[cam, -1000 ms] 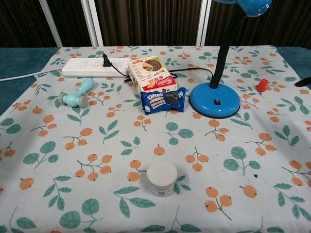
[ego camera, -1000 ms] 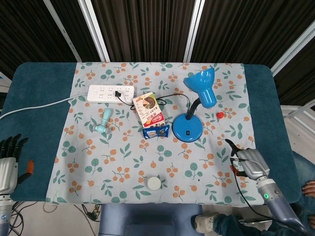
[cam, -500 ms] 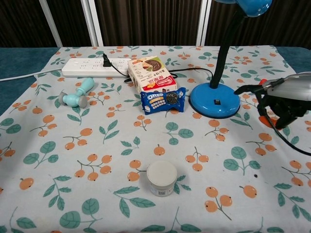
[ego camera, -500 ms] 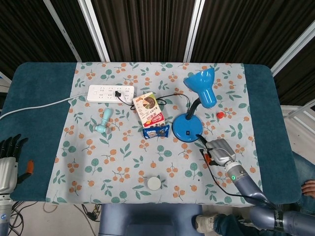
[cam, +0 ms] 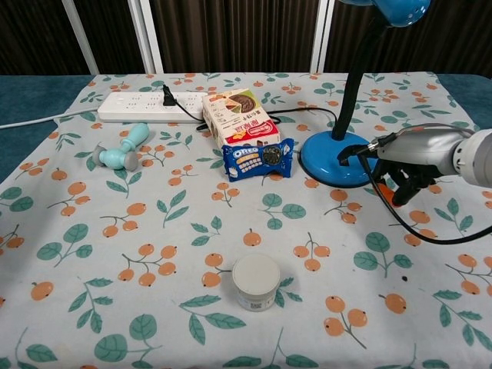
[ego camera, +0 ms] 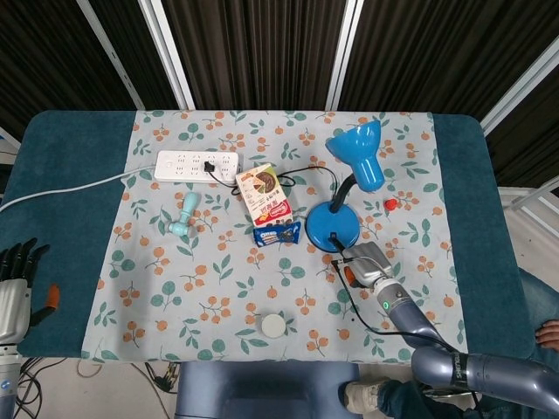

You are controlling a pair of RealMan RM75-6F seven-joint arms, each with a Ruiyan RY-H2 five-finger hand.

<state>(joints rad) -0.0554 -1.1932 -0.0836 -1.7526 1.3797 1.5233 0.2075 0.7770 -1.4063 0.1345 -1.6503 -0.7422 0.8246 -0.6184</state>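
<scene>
My right hand (ego camera: 362, 262) (cam: 419, 154) hovers low over the cloth just right of the blue desk lamp's round base (ego camera: 332, 229) (cam: 330, 165). One dark finger (cam: 352, 151) reaches out and touches the base's edge near its switch; the other fingers curl under and hold nothing. The lamp head (ego camera: 361, 157) leans up and to the right. My left hand (ego camera: 16, 279) hovers over the table's left end with its fingers spread, empty; the chest view does not show it.
An Oreo pack (cam: 258, 158) lies in front of a cookie box (cam: 240, 117), left of the lamp. A white power strip (cam: 150, 108) carries the lamp's plug. There is a teal handheld object (cam: 123, 149), a white jar (cam: 256, 281) near the front, and a small red piece (ego camera: 390, 203).
My right hand has travelled left from the table's right front corner to the lamp base, and a finger now touches the base. The left hand has stayed still.
</scene>
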